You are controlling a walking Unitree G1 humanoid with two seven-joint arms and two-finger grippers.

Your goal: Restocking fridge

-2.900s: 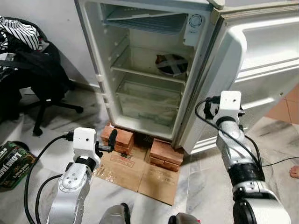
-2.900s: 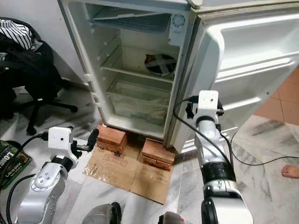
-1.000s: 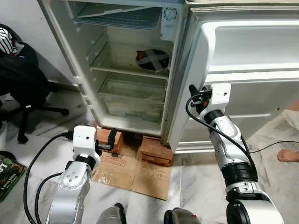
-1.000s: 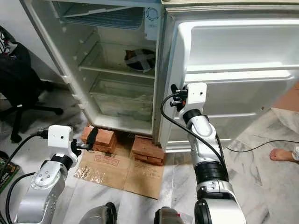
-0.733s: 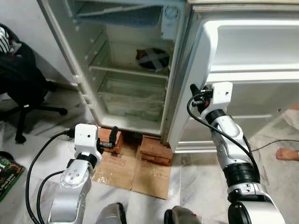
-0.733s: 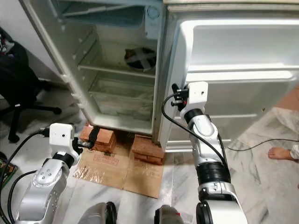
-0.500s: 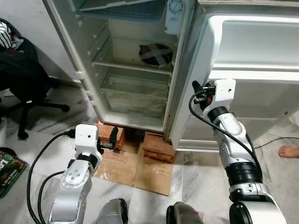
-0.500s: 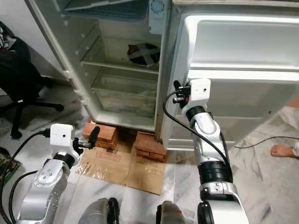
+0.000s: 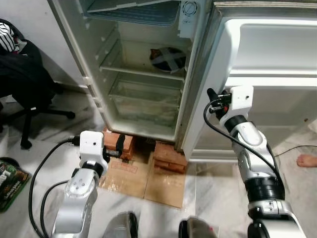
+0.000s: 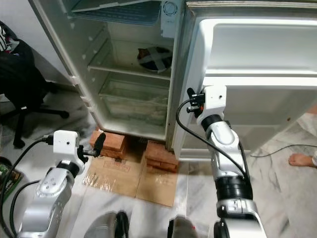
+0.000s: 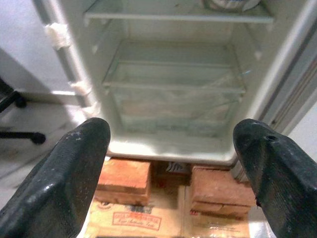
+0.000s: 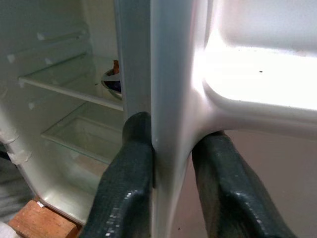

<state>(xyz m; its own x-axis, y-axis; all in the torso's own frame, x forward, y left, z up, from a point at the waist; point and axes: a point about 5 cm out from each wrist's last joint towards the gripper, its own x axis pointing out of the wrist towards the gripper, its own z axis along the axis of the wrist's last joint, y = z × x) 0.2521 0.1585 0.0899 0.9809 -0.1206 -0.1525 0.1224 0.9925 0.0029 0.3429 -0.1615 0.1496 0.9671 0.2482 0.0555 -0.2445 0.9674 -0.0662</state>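
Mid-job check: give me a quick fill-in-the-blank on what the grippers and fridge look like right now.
1. The right gripper is shut on the edge of the fridge ____.
2. The left gripper is ____, holding nothing, facing the crisper drawer.
3. The fridge stands raised on ____, which rest on flattened cardboard.

Missing words: door; open; bricks

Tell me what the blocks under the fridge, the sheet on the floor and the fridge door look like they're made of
The blocks look like fired clay bricks: matte orange-red, with rough edges. The sheet looks like flattened brown cardboard, with creases and a printed label. The fridge door has a glossy white moulded liner, probably plastic; the right gripper is clamped on its edge.
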